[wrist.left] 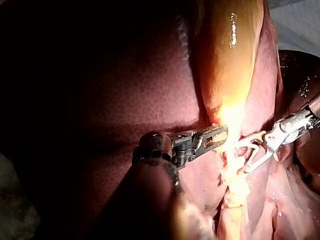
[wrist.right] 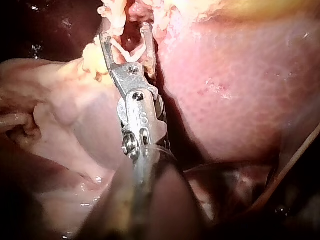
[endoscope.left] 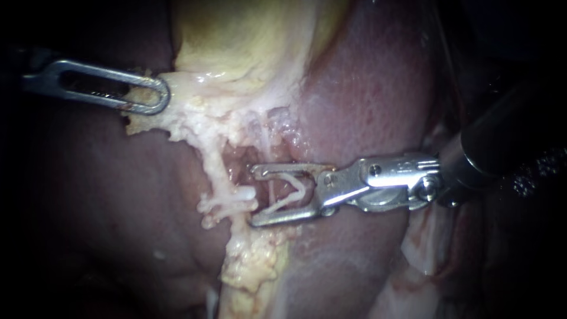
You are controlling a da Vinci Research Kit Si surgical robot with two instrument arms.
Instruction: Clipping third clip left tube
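Observation:
My right instrument (endoscope.left: 254, 197) comes in from the right. Its jaws stand wide apart with a white V-shaped clip (endoscope.left: 289, 192) seated between them. The jaw tips reach a pale tube (endoscope.left: 214, 165) that runs down from the gallbladder (endoscope.left: 236, 41). Two white clips (endoscope.left: 233, 201) sit across this tube just left of the tips. My left instrument (endoscope.left: 147, 94) is shut on pale tissue at the gallbladder's lower edge, up and to the left. The right wrist view shows the same jaws (wrist.right: 125, 35) carrying the clip (wrist.right: 126, 50).
Red-brown liver (endoscope.left: 378, 88) lies right of the tube and darker liver (endoscope.left: 118, 195) to its left. Ragged yellow fat (endoscope.left: 254, 266) hangs below the clips. In the left wrist view the lit gallbladder (wrist.left: 230, 60) rises ahead of my left instrument (wrist.left: 217, 134).

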